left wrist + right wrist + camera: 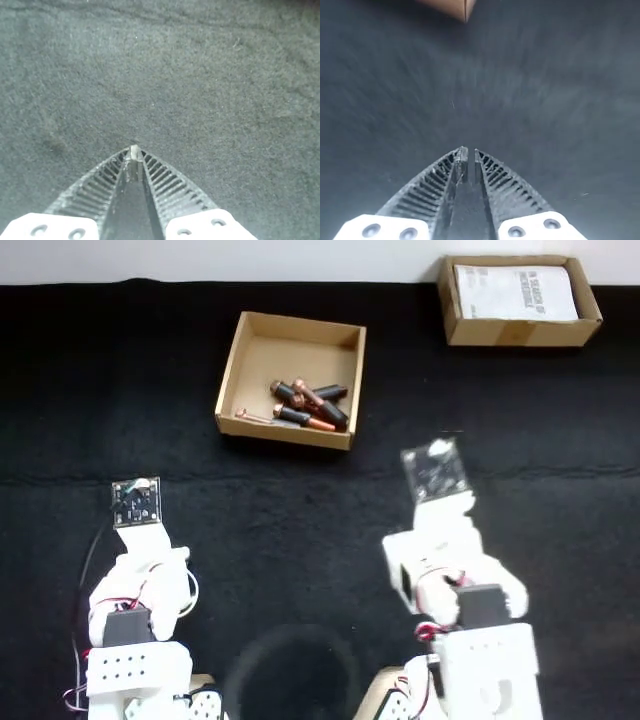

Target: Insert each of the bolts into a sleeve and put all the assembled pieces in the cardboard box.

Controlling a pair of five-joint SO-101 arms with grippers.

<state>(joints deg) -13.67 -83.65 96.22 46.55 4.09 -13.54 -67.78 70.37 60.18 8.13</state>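
Pieces: bolts and sleeves (308,404) lie overlapping in a heap at 4 o'clock in the cardboard box (290,355). Their count, and which bolts are seated, cannot be told.
Thin piece: a copper-coloured item (250,417) at 8 o'clock in the box is too small to identify.
Box corner: blurred in the right wrist view and cut off by the picture's edge.
Table (545,90): smeared in the right wrist view.
Arms: the left arm (135,635) and right arm (480,640) are cut off at 6 o'clock of the high view.

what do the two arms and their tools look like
The left arm and right arm are blocky white plastic shells with black motor blocks, thin red wires and a small circuit board near each wrist. The left tool and right tool have dark ribbed fingers tapering to a point, mounted on white plates with screw holes.
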